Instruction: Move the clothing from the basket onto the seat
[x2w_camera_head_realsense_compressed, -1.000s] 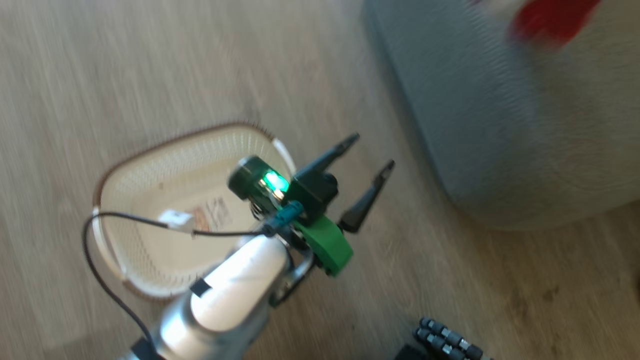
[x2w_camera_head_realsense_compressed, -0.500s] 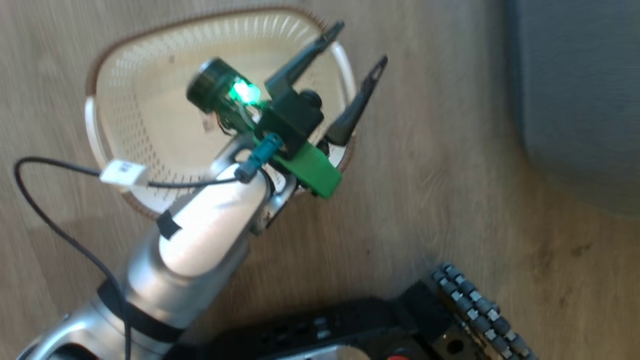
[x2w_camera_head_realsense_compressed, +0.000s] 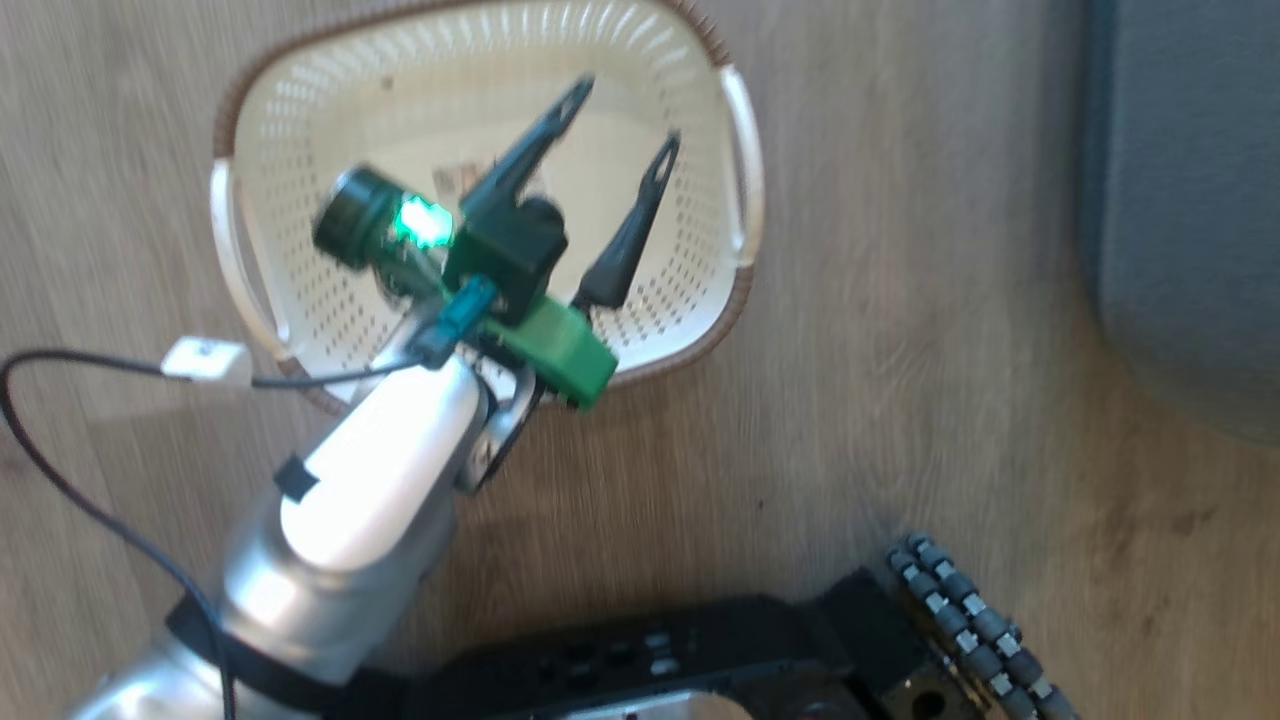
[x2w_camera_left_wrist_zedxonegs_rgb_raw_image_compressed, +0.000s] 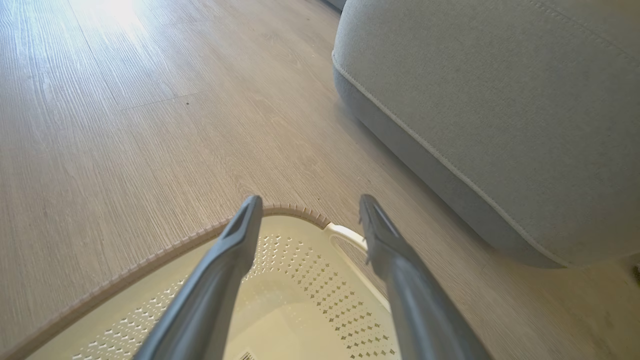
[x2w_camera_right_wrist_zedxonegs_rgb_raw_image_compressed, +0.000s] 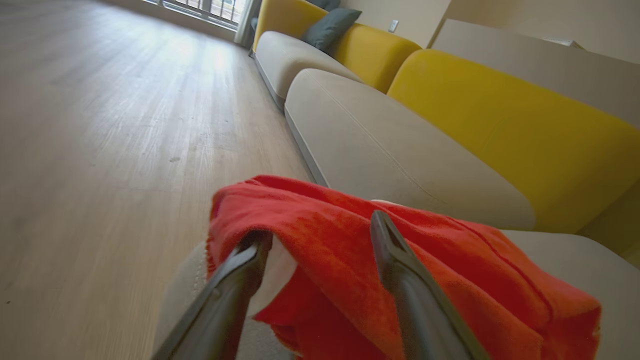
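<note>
The clothing (x2w_camera_right_wrist_zedxonegs_rgb_raw_image_compressed: 330, 240), its lower edge cut off and a white panel half hidden, lies on the seat (x2w_camera_right_wrist_zedxonegs_rgb_raw_image_compressed: 570, 255); garment count unclear. One basket (x2w_camera_head_realsense_compressed: 690, 250) stands beside the seat. Both spread: right gripper (x2w_camera_right_wrist_zedxonegs_rgb_raw_image_compressed: 320, 230) over the seat, left gripper (x2w_camera_left_wrist_zedxonegs_rgb_raw_image_compressed: 309, 200) beside it

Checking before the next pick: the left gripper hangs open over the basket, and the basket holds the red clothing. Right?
No. The left gripper does hang open over the basket, but the red clothing is not in it, as the head view shows: it lies on the seat in the right wrist view.
</note>
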